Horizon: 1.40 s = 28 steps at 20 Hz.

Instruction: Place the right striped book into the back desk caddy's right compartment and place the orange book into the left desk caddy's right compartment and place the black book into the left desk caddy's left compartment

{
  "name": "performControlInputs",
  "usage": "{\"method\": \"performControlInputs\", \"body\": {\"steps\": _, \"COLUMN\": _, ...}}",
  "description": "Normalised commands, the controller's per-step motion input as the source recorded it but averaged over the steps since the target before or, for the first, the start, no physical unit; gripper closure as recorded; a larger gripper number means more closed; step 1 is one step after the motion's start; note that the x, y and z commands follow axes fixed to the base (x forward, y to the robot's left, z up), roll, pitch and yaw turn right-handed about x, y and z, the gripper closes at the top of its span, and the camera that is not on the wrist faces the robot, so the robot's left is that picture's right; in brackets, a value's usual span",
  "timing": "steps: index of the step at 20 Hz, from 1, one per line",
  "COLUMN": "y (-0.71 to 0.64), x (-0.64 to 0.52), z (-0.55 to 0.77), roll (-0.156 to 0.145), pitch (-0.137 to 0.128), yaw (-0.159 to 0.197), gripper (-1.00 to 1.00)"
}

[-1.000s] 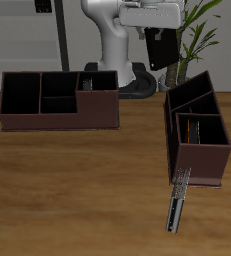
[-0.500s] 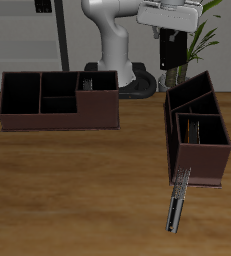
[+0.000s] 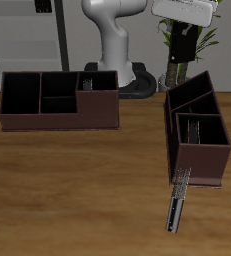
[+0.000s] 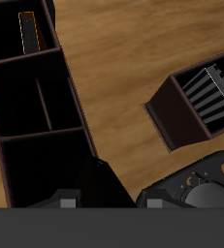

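My gripper (image 3: pixel 183 50) hangs high over the back of the table, shut on the black book (image 3: pixel 181 61), which hangs below the fingers. In the wrist view the black book (image 4: pixel 94 179) shows as a dark shape between the fingertips of the gripper (image 4: pixel 112 201). Below stands the left desk caddy (image 3: pixel 219 152), end-on, with the orange book (image 4: pixel 28 34) upright in its compartment nearest the table's front edge. The back desk caddy (image 3: pixel 57 118) lies broadside, and a striped book (image 4: pixel 207 92) stands in its end compartment nearest the robot's base.
Another striped book (image 3: pixel 177 203), slim with a pale edge, lies on the table against the front of the left desk caddy (image 4: pixel 77 107). A potted plant (image 3: pixel 199 35) stands behind the gripper. The robot's base (image 3: pixel 115 60) is at the back.
The gripper has carried the black book sideways along the back of the table, away from the robot's base and toward the left desk caddy, rising slightly.
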Motion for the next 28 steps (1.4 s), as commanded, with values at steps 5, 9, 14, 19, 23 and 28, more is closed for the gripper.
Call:
{"method": "performControlInputs", "body": {"steps": 5, "y": 0.00, "x": 0.30, "z": 0.15, "roll": -0.116, "pitch": 0.011, "yaw": -0.031, "gripper": 1.00}}
{"method": "performControlInputs", "body": {"steps": 9, "y": -0.05, "x": 0.32, "z": -0.16, "roll": -0.054, "pitch": 0.080, "yaw": -0.048, "gripper": 1.00}}
{"method": "performControlInputs", "body": {"steps": 14, "y": 0.20, "x": 0.06, "z": -0.32, "roll": 0.034, "pitch": 0.042, "yaw": 0.017, "gripper": 1.00}}
{"method": "performControlInputs", "body": {"steps": 19, "y": 0.19, "x": -0.07, "z": -0.12, "roll": 0.052, "pitch": -0.005, "yaw": 0.041, "gripper": 1.00}}
{"method": "performControlInputs", "body": {"steps": 23, "y": 0.06, "x": 0.12, "z": -0.02, "roll": 0.012, "pitch": -0.003, "yaw": 0.035, "gripper": 1.00}}
{"method": "performControlInputs", "body": {"steps": 28, "y": -0.04, "x": 0.16, "z": -0.11, "roll": -0.008, "pitch": 0.016, "yaw": -0.013, "gripper": 1.00}}
